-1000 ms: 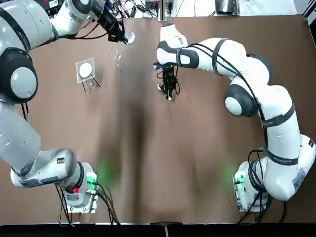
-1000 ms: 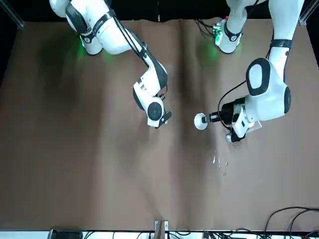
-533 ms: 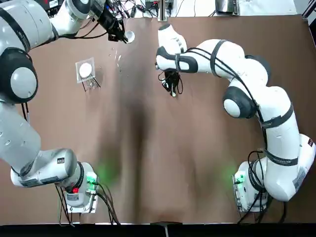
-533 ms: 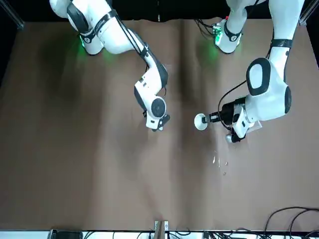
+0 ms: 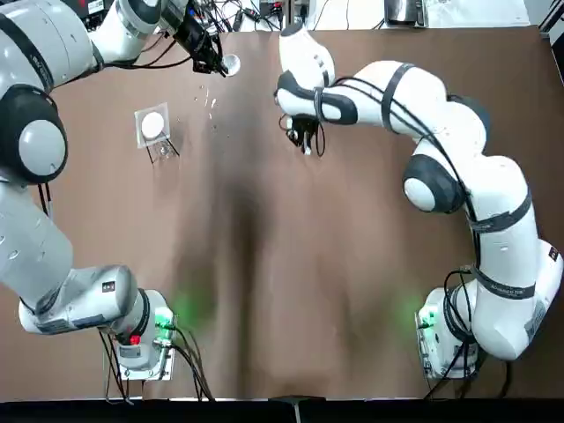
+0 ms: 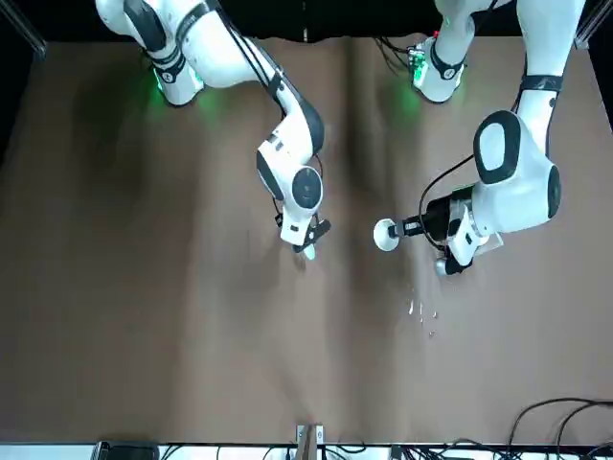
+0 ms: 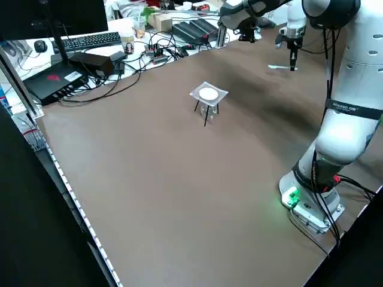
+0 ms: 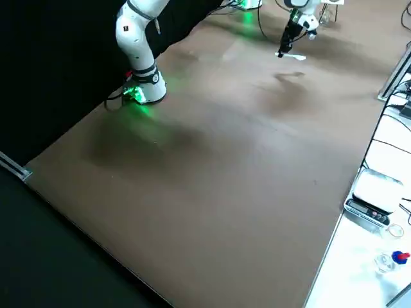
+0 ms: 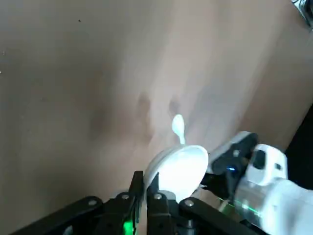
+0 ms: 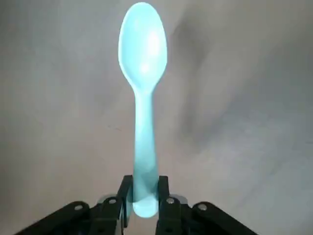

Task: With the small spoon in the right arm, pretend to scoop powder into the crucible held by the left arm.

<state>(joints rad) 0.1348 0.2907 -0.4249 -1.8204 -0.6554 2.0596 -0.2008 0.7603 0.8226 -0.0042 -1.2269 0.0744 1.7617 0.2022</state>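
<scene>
- Right gripper [image 10: 144, 193] is clamped on the handle end of the small spoon [image 10: 145, 112], bowl pointing away from the wrist. It hangs over the table [image 5: 264, 264] near the far edge, about mid-width.
- Left gripper [image 9: 145, 186] is pinched on the rim of the white crucible [image 5: 231, 64], held up close to the far edge, left of the spoon and clearly apart from it.
- Next I'd bring the spoon tip over the crucible's mouth — slow, bowl level, then tilt.
- Don't knock the rim — that pinch looks thin, so a bump could twist the crucible.
</scene>
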